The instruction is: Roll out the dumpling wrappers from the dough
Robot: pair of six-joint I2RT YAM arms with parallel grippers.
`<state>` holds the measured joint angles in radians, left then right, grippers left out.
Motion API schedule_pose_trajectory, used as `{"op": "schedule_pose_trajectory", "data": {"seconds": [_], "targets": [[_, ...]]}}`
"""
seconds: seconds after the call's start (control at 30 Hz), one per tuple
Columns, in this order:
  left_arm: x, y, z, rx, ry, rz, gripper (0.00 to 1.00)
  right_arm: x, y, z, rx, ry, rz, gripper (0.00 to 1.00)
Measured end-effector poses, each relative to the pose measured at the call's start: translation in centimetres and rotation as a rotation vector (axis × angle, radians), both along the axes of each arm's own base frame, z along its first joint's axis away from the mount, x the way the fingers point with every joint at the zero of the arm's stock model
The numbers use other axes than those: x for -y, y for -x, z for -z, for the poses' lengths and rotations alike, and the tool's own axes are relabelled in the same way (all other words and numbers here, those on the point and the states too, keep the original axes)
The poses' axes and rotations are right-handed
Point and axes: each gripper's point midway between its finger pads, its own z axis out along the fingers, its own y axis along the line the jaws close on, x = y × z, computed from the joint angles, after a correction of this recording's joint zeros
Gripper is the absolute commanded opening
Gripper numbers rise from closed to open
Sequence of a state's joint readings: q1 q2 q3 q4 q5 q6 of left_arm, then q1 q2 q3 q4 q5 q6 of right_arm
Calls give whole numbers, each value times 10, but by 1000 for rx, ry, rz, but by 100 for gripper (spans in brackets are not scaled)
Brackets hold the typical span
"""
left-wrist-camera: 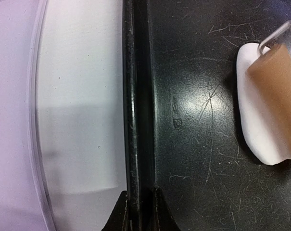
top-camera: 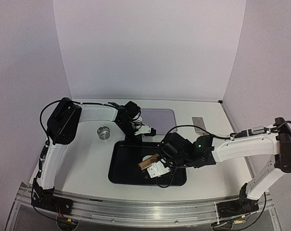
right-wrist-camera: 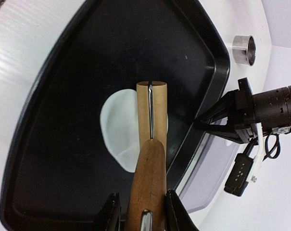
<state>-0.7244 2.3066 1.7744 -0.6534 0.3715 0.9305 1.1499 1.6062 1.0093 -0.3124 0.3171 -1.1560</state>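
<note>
Dough (right-wrist-camera: 117, 126) lies as one flattened oval in the middle of the tray (right-wrist-camera: 63, 96), under the rolling pin (right-wrist-camera: 152, 108). Right tool (right-wrist-camera: 143, 211) grasps the pin's handle; left tool (left-wrist-camera: 138, 211) is clenched on the tray's rim.

Risks:
- dough sticking to the roller and lifting
- uneven pressure tearing it
- tray skidding if the rim grip slips

Roller hides part of the dough; thickness cannot be judged.

The top camera looks steeply down from high behind over the whole desk (top-camera: 87, 154). Both wrist cameras look down from near (from opposite sides), sharing the tray (left-wrist-camera: 183, 120), the dough (left-wrist-camera: 253, 130) and the rolling pin (right-wrist-camera: 152, 110).
</note>
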Motion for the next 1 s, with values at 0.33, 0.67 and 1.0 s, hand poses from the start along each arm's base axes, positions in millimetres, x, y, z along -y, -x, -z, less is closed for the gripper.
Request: {"op": "schedule_pose_trajectory", "data": {"seconds": [0.33,0.67,1.0], "targets": [[0,0,0,4,0,7,0,2,6,6,-25,54,12,0],[0,-1,0,8,1,10,0,5,-1,2,-17,-12,51,0],[0,-1,0,7,0,9,0,-5,-15,8,-24,48,67,0]]}}
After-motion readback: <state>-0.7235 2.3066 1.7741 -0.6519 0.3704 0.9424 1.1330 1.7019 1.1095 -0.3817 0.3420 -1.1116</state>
